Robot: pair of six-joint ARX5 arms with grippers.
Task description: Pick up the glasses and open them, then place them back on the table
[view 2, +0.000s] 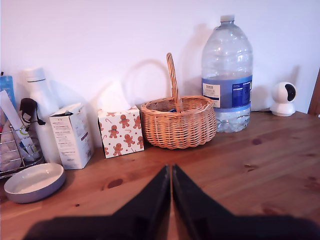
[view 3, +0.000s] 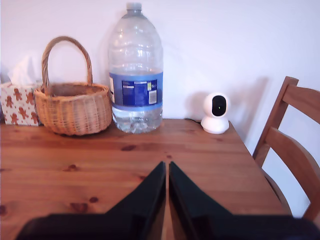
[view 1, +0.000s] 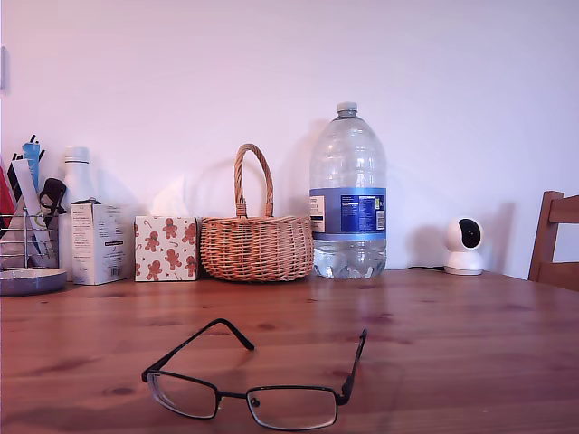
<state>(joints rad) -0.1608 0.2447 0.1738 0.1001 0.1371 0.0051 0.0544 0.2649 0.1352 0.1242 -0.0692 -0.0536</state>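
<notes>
The glasses lie on the table near its front edge in the exterior view. Their thin black frame faces the camera and both temple arms are spread open, pointing toward the basket. Neither arm shows in the exterior view. My first gripper appears only in the first wrist view, its dark fingers pressed together with nothing between them, above bare wood in front of the basket. My second gripper is likewise shut and empty, over the table before the water bottle. The glasses are out of both wrist views.
Along the wall stand a wicker basket, a large water bottle, a gingerbread-print tissue box, a white carton, a white bottle, a wire rack with pens and a grey dish. A small white camera and a wooden chair are at the exterior view's right.
</notes>
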